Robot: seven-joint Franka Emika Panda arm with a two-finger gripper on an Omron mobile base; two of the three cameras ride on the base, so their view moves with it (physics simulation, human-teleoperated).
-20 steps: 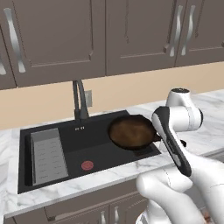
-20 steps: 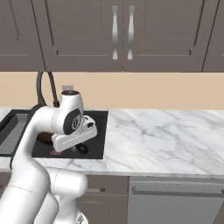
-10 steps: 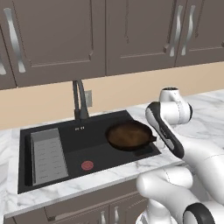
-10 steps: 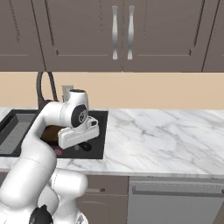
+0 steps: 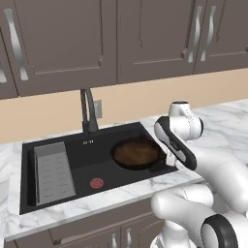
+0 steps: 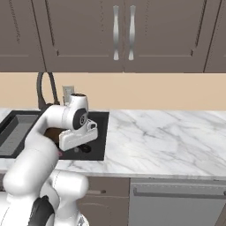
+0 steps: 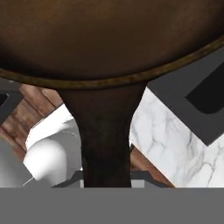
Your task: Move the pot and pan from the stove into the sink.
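The pan now hangs lower over the right half of the sink, the arm having swung it down and toward the basin over the last second. The gripper is clamped tight on the pan's handle. A release into the basin looks close; the pot remains to be fetched.

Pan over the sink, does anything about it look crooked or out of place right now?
Nothing is spilled or damaged. The pan is held by its handle in the shut hand, over the right side of the sink. Whether it touches the basin floor is unclear. The pot isn't visible in the sink.
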